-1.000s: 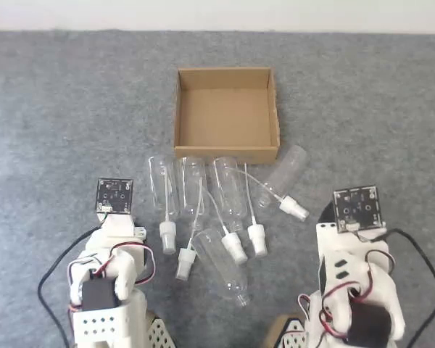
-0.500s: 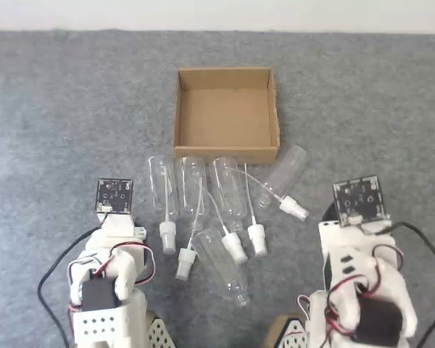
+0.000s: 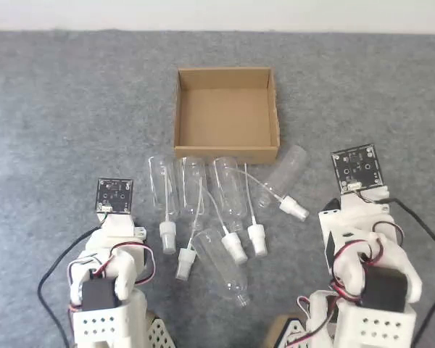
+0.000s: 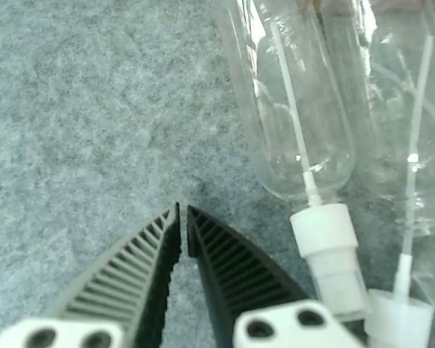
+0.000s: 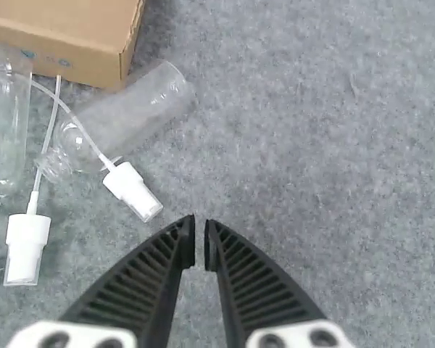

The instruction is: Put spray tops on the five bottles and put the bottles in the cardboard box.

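With our left fingers and right fingers pinched shut, any nudge could roll the clear plastic bottles apart.

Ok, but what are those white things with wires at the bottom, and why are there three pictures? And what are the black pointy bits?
The white things with wires are two small robot arms, a left arm and a right arm. The big picture is taken by a camera looking down over the table. The other two come from little cameras riding on each arm's wrist, so you look along its pincers. The black pointy bits are those pincers: the left gripper and the right gripper. Both are closed and hold nothing. On the grey surface lie five clear bottles on their sides, with white spray tops and thin tubes among them. Behind them sits an open cardboard box with no bottles in it yet.
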Action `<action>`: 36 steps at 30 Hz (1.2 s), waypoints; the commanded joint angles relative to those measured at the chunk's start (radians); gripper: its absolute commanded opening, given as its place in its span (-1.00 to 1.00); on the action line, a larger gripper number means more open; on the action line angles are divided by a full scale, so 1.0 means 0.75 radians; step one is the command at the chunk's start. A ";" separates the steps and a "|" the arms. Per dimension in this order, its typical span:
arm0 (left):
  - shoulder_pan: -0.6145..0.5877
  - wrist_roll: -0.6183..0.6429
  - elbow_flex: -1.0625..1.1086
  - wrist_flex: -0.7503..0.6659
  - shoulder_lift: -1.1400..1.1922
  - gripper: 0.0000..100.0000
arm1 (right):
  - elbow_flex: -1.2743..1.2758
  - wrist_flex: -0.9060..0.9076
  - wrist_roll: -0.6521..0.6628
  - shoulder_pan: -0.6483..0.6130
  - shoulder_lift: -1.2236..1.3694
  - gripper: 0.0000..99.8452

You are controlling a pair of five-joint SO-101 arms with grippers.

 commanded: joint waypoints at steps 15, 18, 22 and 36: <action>-0.002 -0.004 -0.015 0.008 -0.029 -0.97 | -0.186 0.017 0.004 0.009 0.036 -0.99; -0.002 -0.004 -0.015 0.008 -0.029 -0.97 | -0.186 0.013 0.004 0.007 0.036 -0.99; -0.002 -0.004 -0.015 0.008 -0.029 -0.97 | -0.188 0.011 0.004 -0.052 0.036 -0.99; -0.002 -0.004 -0.015 0.008 -0.029 -0.97 | -0.526 0.136 -0.065 -0.204 0.476 -0.99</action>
